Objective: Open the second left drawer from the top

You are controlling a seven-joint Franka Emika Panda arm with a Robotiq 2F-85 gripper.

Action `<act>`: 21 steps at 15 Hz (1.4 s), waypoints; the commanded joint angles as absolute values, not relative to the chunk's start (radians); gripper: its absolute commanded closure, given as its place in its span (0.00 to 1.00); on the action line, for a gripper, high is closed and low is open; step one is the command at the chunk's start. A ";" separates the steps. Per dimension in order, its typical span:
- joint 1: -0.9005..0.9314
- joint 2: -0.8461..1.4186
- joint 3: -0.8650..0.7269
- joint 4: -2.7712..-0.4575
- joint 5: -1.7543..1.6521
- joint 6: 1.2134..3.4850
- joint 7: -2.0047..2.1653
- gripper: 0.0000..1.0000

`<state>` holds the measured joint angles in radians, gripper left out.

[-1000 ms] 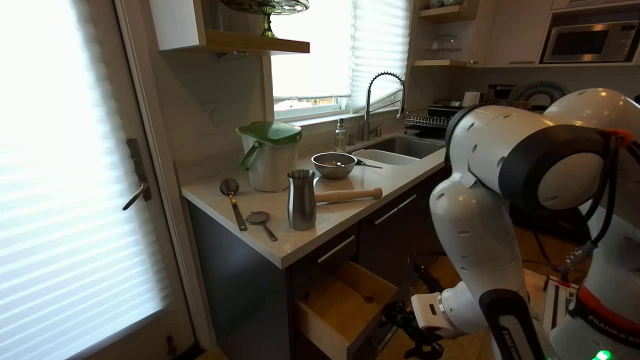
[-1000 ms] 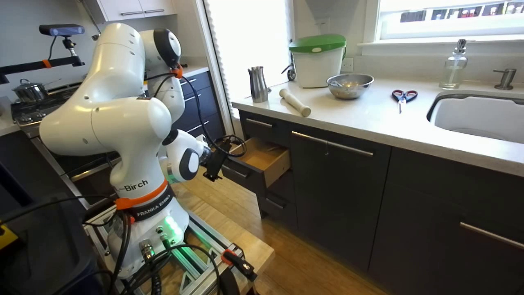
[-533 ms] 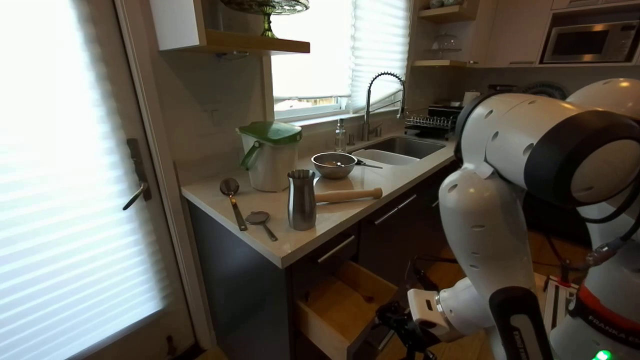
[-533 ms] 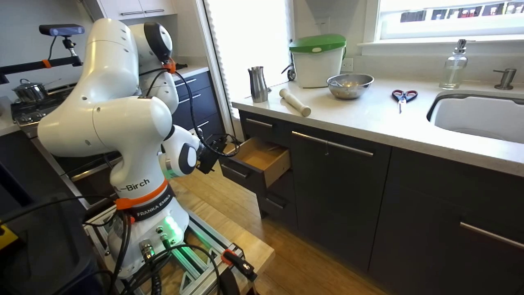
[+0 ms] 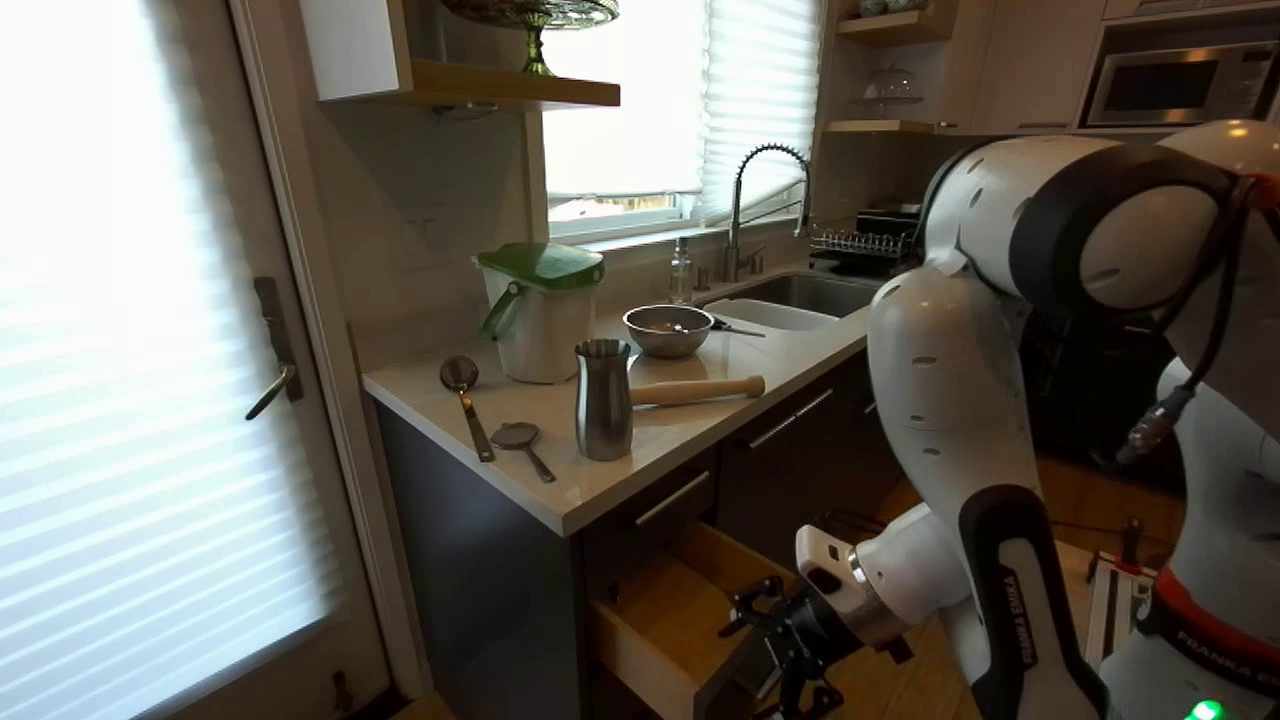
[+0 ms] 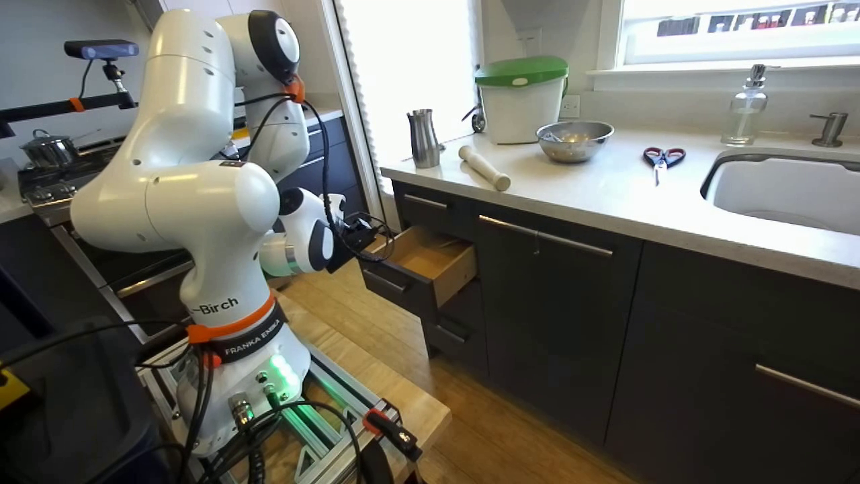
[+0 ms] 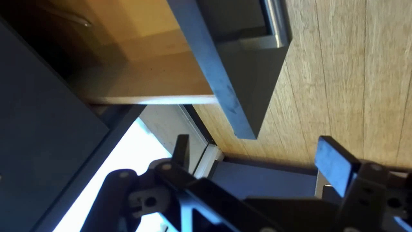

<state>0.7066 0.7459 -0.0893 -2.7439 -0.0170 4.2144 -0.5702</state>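
The second left drawer from the top [image 6: 430,252] stands pulled out from its cabinet, its pale wood box showing in both exterior views. Its dark front carries a slim silver bar handle [image 6: 384,280]; in the wrist view part of that handle [image 7: 278,22] lies at the top, apart from my fingers. My gripper [image 7: 256,151] is open, with nothing between its widely spread fingertips. In an exterior view the gripper [image 5: 755,655] hovers by the drawer's front edge, overlapping it from that side; whether it touches cannot be told. A thin pale item [image 7: 72,17] lies inside the drawer.
A top drawer [image 6: 437,212] sits flush above, and a lower drawer [image 6: 457,333] below. On the counter [image 6: 605,195] stand a metal cup [image 6: 424,138], a wooden pestle [image 6: 484,167], a steel bowl [image 6: 574,141], scissors [image 6: 662,160] and a green-lidded bin [image 6: 523,101].
My gripper has risen and turned, shifting toward the drawer's front edge in an exterior view, and the arm's upper links have shifted. The pulled-out drawer has not visibly moved. The fingers stay open.
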 commanded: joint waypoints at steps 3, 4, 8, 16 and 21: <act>0.555 0.778 -0.038 -2.747 -0.023 4.212 -0.535 0.00; 0.532 0.792 -0.036 -2.747 -0.025 4.213 -0.533 0.00; 0.519 0.807 -0.025 -2.745 -0.027 4.213 -0.518 0.00; 0.486 0.795 -0.007 -2.749 -0.059 4.231 -0.501 0.00; 0.380 0.759 0.025 -2.755 -0.194 4.227 -0.440 0.00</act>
